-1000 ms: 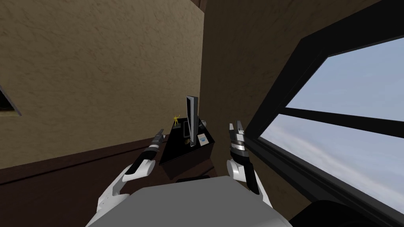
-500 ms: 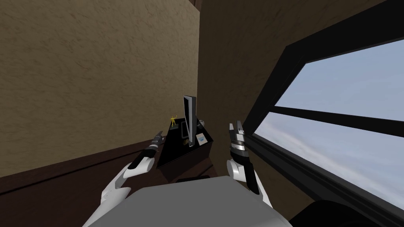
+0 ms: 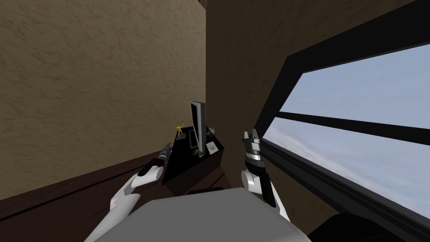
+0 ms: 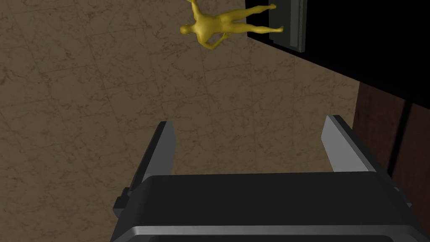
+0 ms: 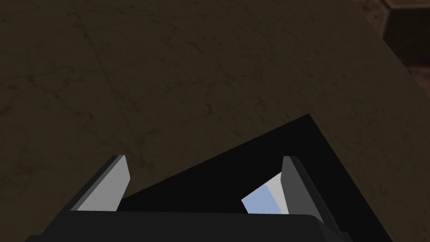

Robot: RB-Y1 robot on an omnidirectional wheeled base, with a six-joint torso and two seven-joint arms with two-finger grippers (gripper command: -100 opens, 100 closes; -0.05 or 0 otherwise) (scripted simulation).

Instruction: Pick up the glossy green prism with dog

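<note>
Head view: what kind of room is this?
Likely a living room or den corner: a thin flat screen stands on a black cabinet, a small gold figurine beside it, plus a large black-framed window.

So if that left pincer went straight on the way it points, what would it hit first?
Probably the tan wall, straight ahead of the left pincer. The yellow figurine on the black table stands off to one side of that line, though depth is hard to judge.

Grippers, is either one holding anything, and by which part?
Nothing is held. The left gripper and the right gripper both have open jaws with nothing between them.
</note>
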